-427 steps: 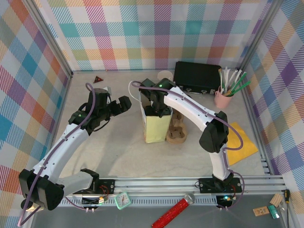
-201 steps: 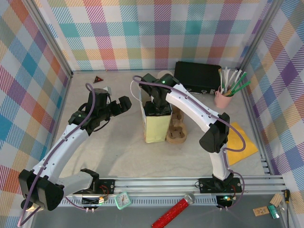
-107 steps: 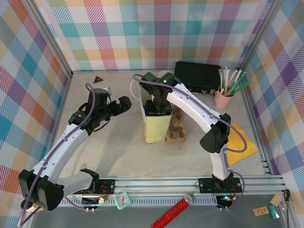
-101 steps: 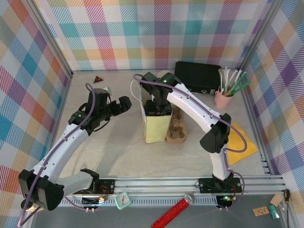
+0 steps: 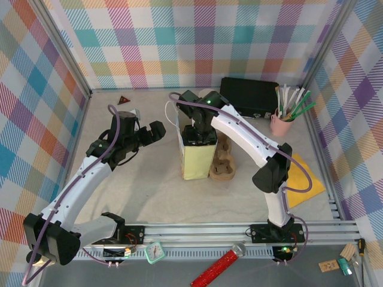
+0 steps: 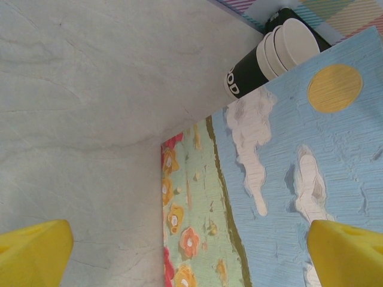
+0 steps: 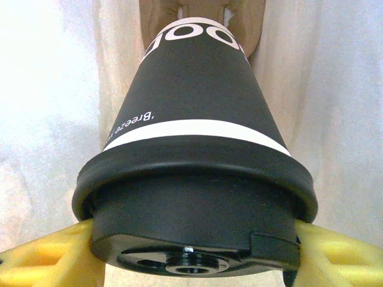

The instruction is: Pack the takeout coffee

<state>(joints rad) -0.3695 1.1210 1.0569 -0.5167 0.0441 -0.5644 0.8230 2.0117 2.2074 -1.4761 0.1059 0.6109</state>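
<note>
Overhead, centre of table: paper bag (image 5: 196, 160), upright, mouth open upward. Right gripper (image 5: 200, 130) is set down into the mouth; the wrist hides its jaws and load from this angle. Left gripper (image 5: 154, 131) sits just left of the bag, apart from it. Cardboard cup carrier (image 5: 222, 167) stands at the bag's right side; touching or merely beside, cannot tell.

Left wrist view: left gripper (image 6: 188, 254) is spread wide and holds nothing, with yellow fingertips (image 6: 30, 254) at the lower corners. The bag's printed side (clouds, sun, flowers) lies directly ahead. A stack of lidless cups (image 6: 269, 54) shows beyond the bag's edge.

Right wrist view: takeout coffee (image 7: 197, 119), dark body with black lid. It is pinched at the lid by the right gripper (image 7: 190, 254), between its yellow fingers (image 7: 36, 254). Pale walls on both sides are judged to be the bag's interior. Whether the cup's base rests on anything cannot be told.

Step in hand, judged: lifting the coffee out of the bag.

Next move calls for:
- a further straight lift with the cup still held, up toward the bag's rim;
- a vertical withdrawal clear of the bag's rim.
</note>
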